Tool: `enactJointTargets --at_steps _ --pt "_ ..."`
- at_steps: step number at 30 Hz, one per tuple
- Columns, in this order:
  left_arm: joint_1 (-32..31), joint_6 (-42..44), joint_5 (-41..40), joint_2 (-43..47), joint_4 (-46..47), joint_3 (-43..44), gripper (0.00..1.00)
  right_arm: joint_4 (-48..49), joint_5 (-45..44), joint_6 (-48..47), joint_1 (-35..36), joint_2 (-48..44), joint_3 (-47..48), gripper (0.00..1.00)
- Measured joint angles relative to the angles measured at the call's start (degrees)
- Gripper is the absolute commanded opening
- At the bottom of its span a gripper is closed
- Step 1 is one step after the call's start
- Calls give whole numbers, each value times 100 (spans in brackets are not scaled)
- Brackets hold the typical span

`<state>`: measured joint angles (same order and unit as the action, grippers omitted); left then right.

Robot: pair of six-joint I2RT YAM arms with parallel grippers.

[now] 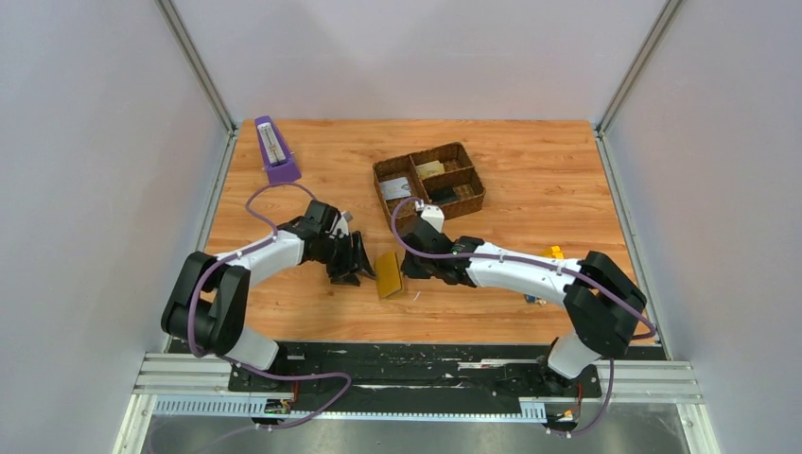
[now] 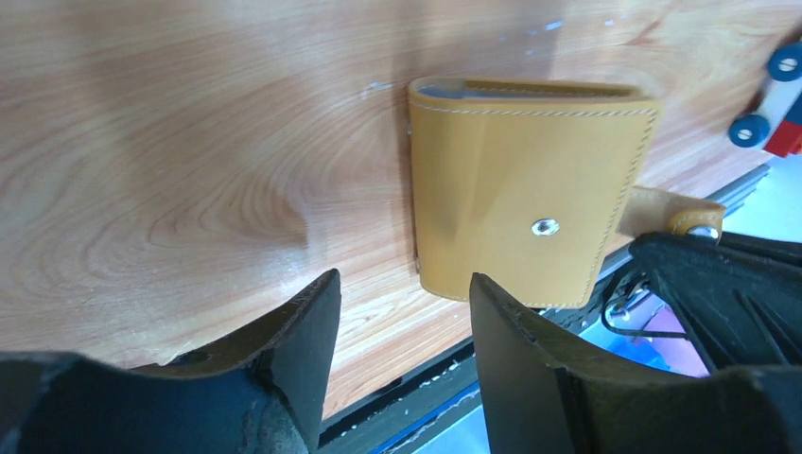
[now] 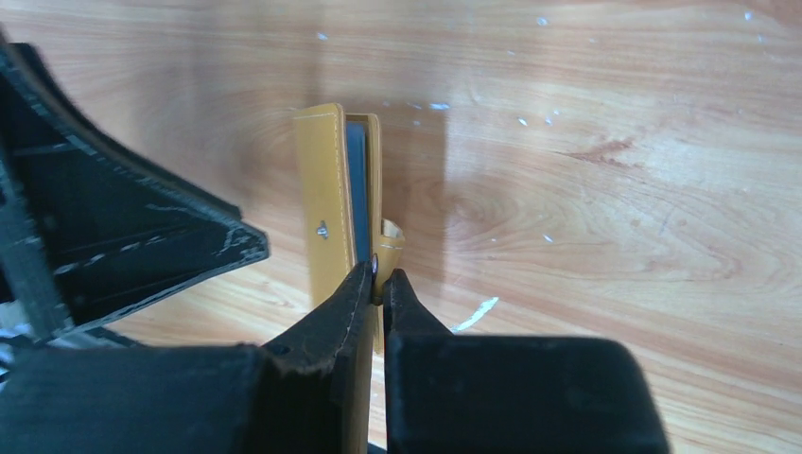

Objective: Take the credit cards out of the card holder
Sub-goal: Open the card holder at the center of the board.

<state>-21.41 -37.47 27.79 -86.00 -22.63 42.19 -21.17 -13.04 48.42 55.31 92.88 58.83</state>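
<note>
The mustard-yellow card holder [image 1: 389,274] stands on edge on the wooden table between my two grippers, still folded. In the left wrist view its outer face [image 2: 530,189] shows a metal snap stud. In the right wrist view the card holder [image 3: 326,203] is seen edge-on with blue-grey inside. My right gripper [image 3: 378,276] is shut on the holder's small yellow tab [image 3: 392,236]. My left gripper [image 2: 405,288] is open and empty, just left of the holder. No cards show outside it.
A brown woven compartment tray [image 1: 428,180] with a few items stands behind the holder. A purple metronome-like object [image 1: 275,149] is at the back left. A small toy with yellow and blue parts [image 1: 551,253] lies by the right arm.
</note>
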Motion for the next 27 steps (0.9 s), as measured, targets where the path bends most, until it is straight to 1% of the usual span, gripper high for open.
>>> enactJointTargets --at_steps 5,11,19,27 --pt "0 44 81 280 -48 195 71 216 129 -109 0 -396 -105 0" --pt "0 44 317 544 50 289 76 348 275 -162 0 -481 -258 0" --pt "0 28 625 542 304 289 79 435 415 -186 0 -492 -280 0" --pt "0 35 841 352 474 299 78 479 461 -205 0 -656 -321 0"
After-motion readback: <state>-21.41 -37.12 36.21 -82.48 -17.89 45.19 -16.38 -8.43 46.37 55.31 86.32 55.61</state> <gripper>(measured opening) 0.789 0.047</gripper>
